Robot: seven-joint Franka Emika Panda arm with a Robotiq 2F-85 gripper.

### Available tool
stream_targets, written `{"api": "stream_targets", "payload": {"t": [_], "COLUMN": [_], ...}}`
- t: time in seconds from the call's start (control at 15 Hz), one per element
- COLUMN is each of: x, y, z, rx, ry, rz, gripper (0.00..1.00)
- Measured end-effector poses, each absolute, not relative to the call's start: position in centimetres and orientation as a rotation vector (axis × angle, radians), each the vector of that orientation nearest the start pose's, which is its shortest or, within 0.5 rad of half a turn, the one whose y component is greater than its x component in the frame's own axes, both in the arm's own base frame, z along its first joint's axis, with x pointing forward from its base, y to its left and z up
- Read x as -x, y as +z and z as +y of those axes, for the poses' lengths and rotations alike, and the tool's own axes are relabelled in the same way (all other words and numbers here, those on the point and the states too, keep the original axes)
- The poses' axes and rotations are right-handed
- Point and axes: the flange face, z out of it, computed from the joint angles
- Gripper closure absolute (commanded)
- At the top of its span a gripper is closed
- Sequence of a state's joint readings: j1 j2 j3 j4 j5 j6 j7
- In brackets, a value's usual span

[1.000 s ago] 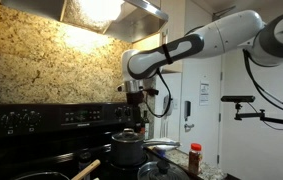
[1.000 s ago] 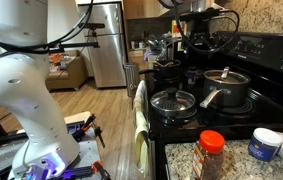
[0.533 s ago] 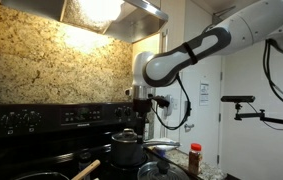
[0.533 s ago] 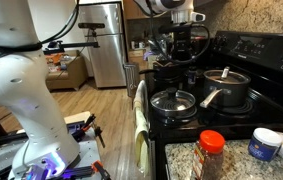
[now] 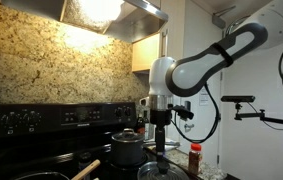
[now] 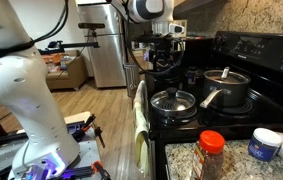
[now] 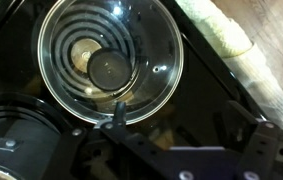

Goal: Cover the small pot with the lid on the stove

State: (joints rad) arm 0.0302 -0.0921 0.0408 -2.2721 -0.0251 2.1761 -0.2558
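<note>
A round glass lid with a black knob (image 7: 151,50) lies on the front coil burner; it shows in both exterior views (image 6: 173,101) (image 5: 159,168). A steel pot with a long handle (image 6: 224,88) (image 5: 126,148) stands on the burner behind it and seems to carry a lid of its own. My gripper (image 7: 181,120) is open and empty. It hangs well above the stove's front edge (image 6: 164,58) (image 5: 161,125), over the glass lid. The lid fills the upper left of the wrist view.
A folded towel (image 6: 139,120) (image 7: 221,35) hangs on the oven door handle. A red-capped spice jar (image 6: 211,152) (image 5: 194,155) and a white tub (image 6: 264,143) stand on the granite counter. A wooden spoon handle (image 5: 86,170) juts from a pan. A fridge (image 6: 106,45) stands behind.
My arm has swung from over the back of the stove toward its front edge, and the gripper now hangs over the front burner with the glass lid. The gripper stays empty.
</note>
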Motion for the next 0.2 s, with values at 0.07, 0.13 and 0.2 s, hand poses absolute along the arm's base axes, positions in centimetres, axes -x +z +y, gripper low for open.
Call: {"api": "stream_targets", "payload": {"t": [0.07,0.13,0.2], "x": [-49.73,-49.45,-49.29], "y": [40.09,40.51,40.80], "z": [3.74,3.97,4.12], "rx": [3.117,3.116,3.115], "ry": [0.038,0.052,0.053], "rz": [-0.545,-0.552,-0.557], "gripper": [0.00,0.00,0.00]}}
